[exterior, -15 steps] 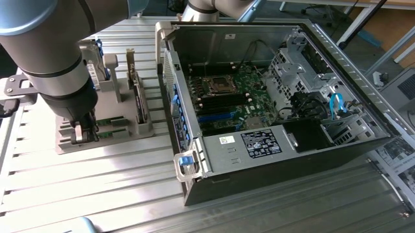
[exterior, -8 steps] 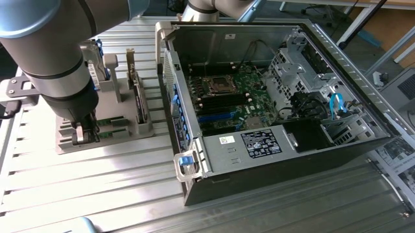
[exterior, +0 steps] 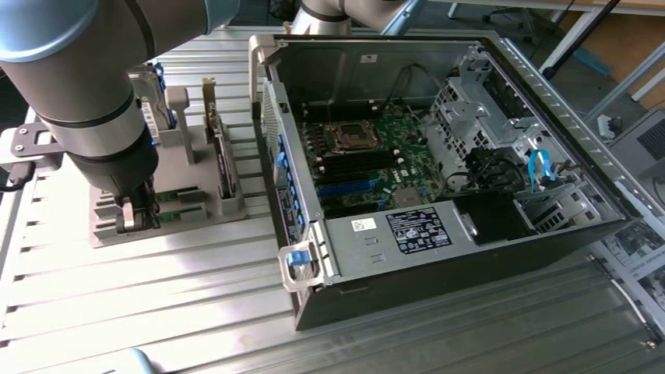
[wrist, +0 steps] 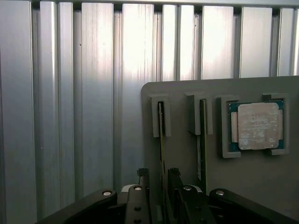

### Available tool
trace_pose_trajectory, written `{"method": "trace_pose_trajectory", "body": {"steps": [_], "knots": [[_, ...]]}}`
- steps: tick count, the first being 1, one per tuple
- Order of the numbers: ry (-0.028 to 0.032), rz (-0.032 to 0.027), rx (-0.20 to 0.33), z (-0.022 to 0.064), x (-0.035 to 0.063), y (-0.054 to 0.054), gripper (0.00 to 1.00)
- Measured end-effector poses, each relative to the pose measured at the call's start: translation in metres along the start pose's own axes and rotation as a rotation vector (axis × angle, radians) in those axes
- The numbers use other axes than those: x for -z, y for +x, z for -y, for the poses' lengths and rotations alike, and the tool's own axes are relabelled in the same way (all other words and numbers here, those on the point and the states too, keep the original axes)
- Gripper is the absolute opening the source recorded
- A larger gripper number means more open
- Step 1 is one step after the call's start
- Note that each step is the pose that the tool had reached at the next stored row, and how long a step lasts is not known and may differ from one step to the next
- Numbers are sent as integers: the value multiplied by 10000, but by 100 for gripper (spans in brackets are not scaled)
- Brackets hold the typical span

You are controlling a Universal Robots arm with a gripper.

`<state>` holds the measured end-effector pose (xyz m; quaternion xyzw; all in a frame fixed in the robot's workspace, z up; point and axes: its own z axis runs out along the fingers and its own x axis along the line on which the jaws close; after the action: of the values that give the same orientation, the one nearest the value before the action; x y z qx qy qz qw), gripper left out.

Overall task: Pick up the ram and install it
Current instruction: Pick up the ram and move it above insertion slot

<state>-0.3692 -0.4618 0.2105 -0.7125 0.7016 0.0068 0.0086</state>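
The ram (wrist: 161,133) is a thin green stick standing on edge in a slot of the grey holder (wrist: 187,158). A second thin stick (wrist: 202,140) stands in the neighbouring slot. My gripper (wrist: 159,181) is lowered over the first stick, open, with one finger (wrist: 141,184) on each side of it. In the exterior view the gripper (exterior: 133,216) is down at the front of the holder (exterior: 167,230), at the exterior view's left of the open computer case (exterior: 311,257). Black memory slots (exterior: 359,165) lie on the motherboard inside the case.
A square silver processor (wrist: 256,126) rests in a pocket of the holder beside the sticks. Upright cards (exterior: 220,156) stand in the holder behind the gripper. The ribbed aluminium table (exterior: 156,312) surrounds holder and case. Cables and drive cages (exterior: 499,164) fill the case's far side.
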Motion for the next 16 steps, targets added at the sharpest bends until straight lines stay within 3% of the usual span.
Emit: {"method": "trace_pose_trajectory", "body": {"steps": [7,10,16], "knots": [[0,0,0,0,0,0,31],[0,0,0,0,0,0,44],[0,0,0,0,0,0,42]]}}
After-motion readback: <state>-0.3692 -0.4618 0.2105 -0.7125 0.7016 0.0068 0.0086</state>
